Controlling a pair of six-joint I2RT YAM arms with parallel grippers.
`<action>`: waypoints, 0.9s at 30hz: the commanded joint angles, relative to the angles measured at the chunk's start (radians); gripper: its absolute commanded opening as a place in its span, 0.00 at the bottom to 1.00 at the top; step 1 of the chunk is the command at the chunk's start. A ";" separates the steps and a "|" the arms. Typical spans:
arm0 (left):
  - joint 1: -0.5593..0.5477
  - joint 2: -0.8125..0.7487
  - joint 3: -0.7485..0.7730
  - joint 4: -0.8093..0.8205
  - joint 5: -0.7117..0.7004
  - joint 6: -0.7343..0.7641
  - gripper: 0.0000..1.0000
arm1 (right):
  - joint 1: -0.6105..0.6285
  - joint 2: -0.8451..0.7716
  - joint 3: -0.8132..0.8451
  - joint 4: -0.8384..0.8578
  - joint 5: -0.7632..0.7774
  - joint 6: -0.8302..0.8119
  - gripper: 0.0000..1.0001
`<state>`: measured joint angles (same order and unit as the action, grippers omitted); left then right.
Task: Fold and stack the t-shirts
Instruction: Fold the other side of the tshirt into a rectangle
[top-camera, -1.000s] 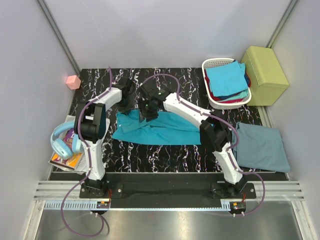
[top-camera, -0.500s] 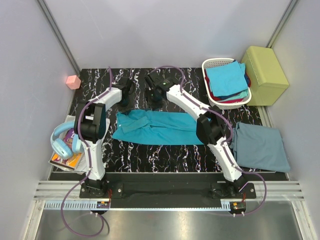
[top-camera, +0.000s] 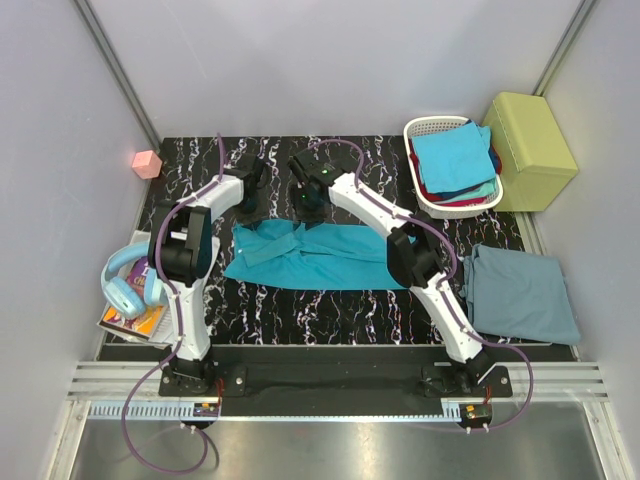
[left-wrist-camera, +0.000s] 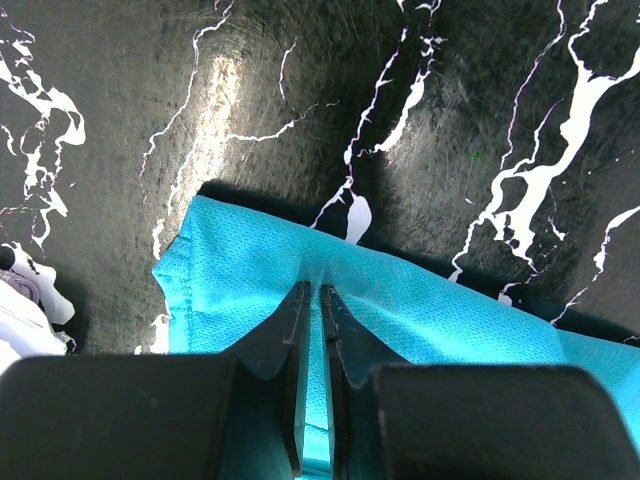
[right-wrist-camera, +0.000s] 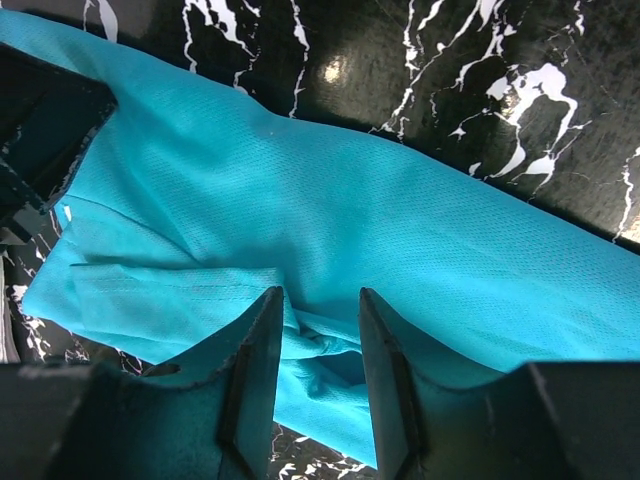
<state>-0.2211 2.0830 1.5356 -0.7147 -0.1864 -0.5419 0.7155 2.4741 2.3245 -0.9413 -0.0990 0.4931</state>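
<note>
No legible txt/labels/nos.; cover print on booklet (top-camera: 137, 322) under headphones (top-camera: 124, 282) too small to read.

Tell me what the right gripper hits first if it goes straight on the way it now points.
The teal t-shirt: the right gripper points down at a bunched fold of it, which lies between the open jaws. The black marbled table is just underneath. How close the cloth is, I cannot tell.

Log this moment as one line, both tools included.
stage: folding teal t-shirt | left tool: shut on its far edge | right tool: open, astride bunched cloth | shirt: spread on table
</note>
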 joint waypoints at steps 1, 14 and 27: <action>-0.004 0.011 -0.023 0.003 0.024 -0.007 0.12 | 0.019 -0.020 0.046 -0.002 -0.028 0.004 0.44; -0.011 0.012 -0.025 0.001 0.019 -0.007 0.12 | 0.064 -0.003 0.042 -0.001 -0.047 0.001 0.45; -0.012 0.009 -0.026 0.004 0.018 -0.006 0.12 | 0.062 0.011 0.038 -0.002 -0.033 -0.004 0.31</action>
<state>-0.2234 2.0830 1.5356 -0.7147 -0.1883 -0.5423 0.7784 2.4748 2.3299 -0.9417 -0.1249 0.4942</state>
